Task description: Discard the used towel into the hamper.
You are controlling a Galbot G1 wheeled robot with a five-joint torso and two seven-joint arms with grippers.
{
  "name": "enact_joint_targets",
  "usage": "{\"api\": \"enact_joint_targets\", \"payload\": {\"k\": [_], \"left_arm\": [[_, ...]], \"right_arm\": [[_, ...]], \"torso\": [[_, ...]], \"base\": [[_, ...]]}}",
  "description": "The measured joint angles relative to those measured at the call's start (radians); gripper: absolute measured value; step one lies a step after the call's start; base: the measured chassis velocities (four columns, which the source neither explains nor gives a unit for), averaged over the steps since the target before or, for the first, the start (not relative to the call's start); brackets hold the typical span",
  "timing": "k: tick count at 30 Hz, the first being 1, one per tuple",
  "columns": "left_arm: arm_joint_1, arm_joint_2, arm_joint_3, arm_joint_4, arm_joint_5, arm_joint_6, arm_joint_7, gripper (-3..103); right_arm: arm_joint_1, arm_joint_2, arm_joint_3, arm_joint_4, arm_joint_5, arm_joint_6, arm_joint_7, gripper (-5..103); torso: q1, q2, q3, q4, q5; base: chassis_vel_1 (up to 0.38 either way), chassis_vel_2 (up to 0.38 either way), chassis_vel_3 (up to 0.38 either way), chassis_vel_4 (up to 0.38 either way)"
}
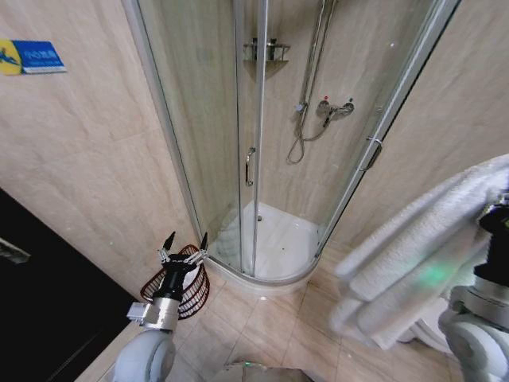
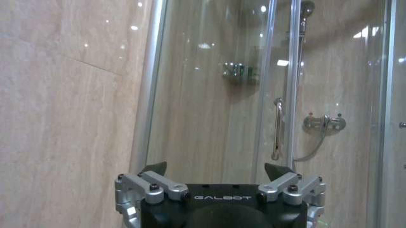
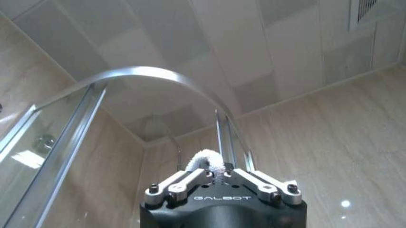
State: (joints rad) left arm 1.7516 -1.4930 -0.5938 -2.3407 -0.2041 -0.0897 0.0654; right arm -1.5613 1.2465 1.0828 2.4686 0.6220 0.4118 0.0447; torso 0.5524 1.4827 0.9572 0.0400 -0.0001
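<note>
**Towel gripped high on the right, hamper on the floor at the left**

A curved glass shower enclosure (image 1: 262,151) takes up the middle of the head view, its sliding door carrying a vertical chrome handle (image 1: 250,166). Beige tiled walls rise on both sides and beige floor tiles (image 1: 270,326) spread in front of the white shower tray (image 1: 278,239).

The white towel (image 1: 413,255) hangs in thick folds on the right of the head view, bunched near the right arm, well above the floor. In the right wrist view the right gripper (image 3: 219,178) points up toward the ceiling, with its fingers drawn together on a small tuft of the towel that pokes out between them.

The hamper (image 1: 189,288), a dark reddish-brown open-weave basket, stands on the floor against the left wall, just beside the shower's glass edge. The left arm reaches forward in front of it, partly covering it in the head view.

The left gripper (image 1: 184,242) has its fingers spread wide apart, with nothing between them. In the left wrist view it faces the shower glass.
</note>
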Motion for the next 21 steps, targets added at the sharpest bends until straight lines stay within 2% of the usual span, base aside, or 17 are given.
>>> {"api": "enact_joint_targets", "payload": {"k": [13,21], "left_arm": [[0.000,0.000,0.000,0.000,0.000,0.000,0.000,100],[0.000,0.000,0.000,0.000,0.000,0.000,0.000,100]], "right_arm": [[-0.003,0.007,-0.007,0.006,-0.005,0.002,-0.032,3],[-0.003,0.007,-0.012,0.003,-0.006,0.027,-0.043,3]], "torso": [[0.001,-0.001,0.000,0.0000,0.0001],[0.001,-0.001,0.000,-0.0001,-0.0001]], "base": [[0.012,-0.007,-0.009,0.011],[0.046,0.027,0.024,0.049]]}}
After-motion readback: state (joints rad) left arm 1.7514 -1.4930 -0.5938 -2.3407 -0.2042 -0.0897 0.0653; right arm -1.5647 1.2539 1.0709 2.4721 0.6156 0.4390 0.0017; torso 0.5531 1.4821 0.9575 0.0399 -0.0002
